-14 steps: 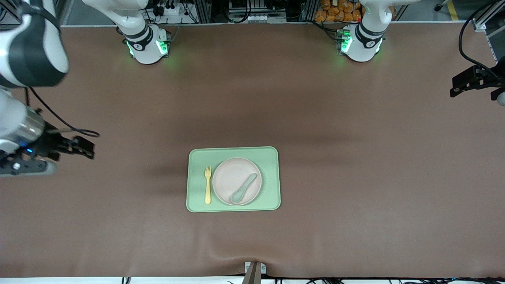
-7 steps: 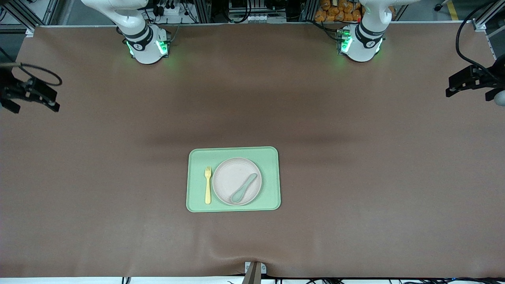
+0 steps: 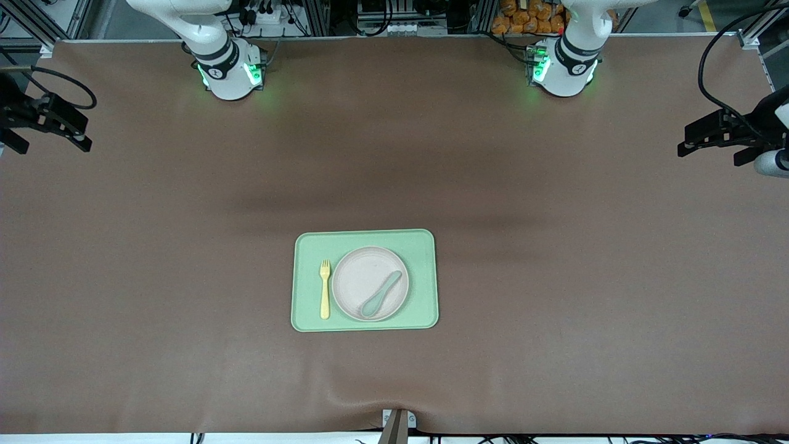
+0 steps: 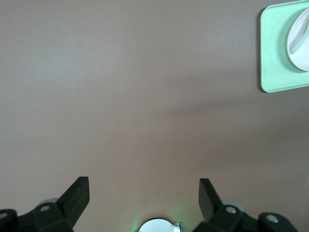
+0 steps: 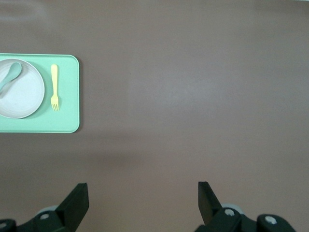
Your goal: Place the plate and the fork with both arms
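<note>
The cream-white plate (image 3: pixel 354 277) lies on a light-green tray (image 3: pixel 422 246) in the middle of the table. The yellow fork (image 3: pixel 325 290) lies on the tray beside the plate, toward the right arm's end. My right gripper (image 3: pixel 77 132) hangs open and empty over bare table at the right arm's end; its wrist view shows the plate (image 5: pixel 24 96), fork (image 5: pixel 54 87) and tray (image 5: pixel 65 121) far off from the open gripper (image 5: pixel 143 195). My left gripper (image 3: pixel 687 142) is open and empty over bare table at the left arm's end, well apart from the tray (image 4: pixel 273 58) and plate (image 4: pixel 300 41).
A grey-green spoon (image 3: pixel 381 294) lies in the plate. The two green-lit arm bases (image 3: pixel 229 71) (image 3: pixel 562 65) stand along the table's edge by the robots. Brown cloth covers the table around the tray.
My right arm has swung away from the tray out to the table's end and toward the robots' side. My left gripper has drifted slightly toward the table's middle. Plate, fork and spoon are unmoved.
</note>
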Robot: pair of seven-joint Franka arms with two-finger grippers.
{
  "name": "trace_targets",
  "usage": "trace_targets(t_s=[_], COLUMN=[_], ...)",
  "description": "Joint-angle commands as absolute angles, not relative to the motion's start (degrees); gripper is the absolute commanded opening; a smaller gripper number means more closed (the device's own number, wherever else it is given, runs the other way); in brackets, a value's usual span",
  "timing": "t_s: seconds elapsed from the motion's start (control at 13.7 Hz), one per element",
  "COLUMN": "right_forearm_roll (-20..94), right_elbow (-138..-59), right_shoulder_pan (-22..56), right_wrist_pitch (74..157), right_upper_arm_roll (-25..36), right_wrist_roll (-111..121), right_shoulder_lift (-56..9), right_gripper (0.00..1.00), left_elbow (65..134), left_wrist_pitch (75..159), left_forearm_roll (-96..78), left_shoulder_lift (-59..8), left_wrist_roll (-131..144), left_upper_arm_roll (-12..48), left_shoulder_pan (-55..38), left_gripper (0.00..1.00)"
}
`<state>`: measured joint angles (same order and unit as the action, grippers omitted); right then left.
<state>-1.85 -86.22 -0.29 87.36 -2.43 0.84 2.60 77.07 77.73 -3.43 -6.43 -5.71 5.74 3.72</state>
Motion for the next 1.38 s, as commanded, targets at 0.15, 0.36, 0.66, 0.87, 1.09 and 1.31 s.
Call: trace_targets(t_s=[0.15,0.36,0.66,0.87,1.09,1.31], right_forearm_roll=[-1.7,-1.7,-1.7,-1.7,-1.6,-1.5], right_elbow=[-86.7,-86.7,-86.8,-86.8,-86.8,-86.8], right_shoulder_pan=[0.2,-0.5,-0.3,-0.3,-0.3,-0.5], right_wrist_pitch=[88.2,88.3,88.4,88.8,88.9,88.9], right_upper_arm_roll=[-1.8,-1.8,-1.8,-1.8,-1.8,-1.8], right_wrist_roll=[1.2,1.3,1.2,1.2,1.1,1.1], right_shoulder_lift=[1.8,1.8,1.7,1.7,0.8,0.7], right_gripper=[1.0,1.0,1.0,1.0,1.0,1.0], left_elbow=[77.0,77.0,77.0,77.1,77.2,77.2], left_wrist_pitch=[78.0,78.0,78.0,78.0,78.0,78.0], left_forearm_roll=[-1.2,-1.2,-1.2,-1.2,-1.2,-1.1], left_shoulder_lift=[-6.2,-6.2,-6.2,-6.2,-6.2,-6.2], left_wrist_roll=[-5.8,-5.7,1.1,1.0,1.0,1.0], left_upper_arm_roll=[6.1,6.1,6.4,6.4,6.4,6.3], left_shoulder_pan=[3.7,3.9,3.5,3.9,3.9,3.8], left_gripper=[1.0,1.0,1.0,1.0,1.0,1.0])
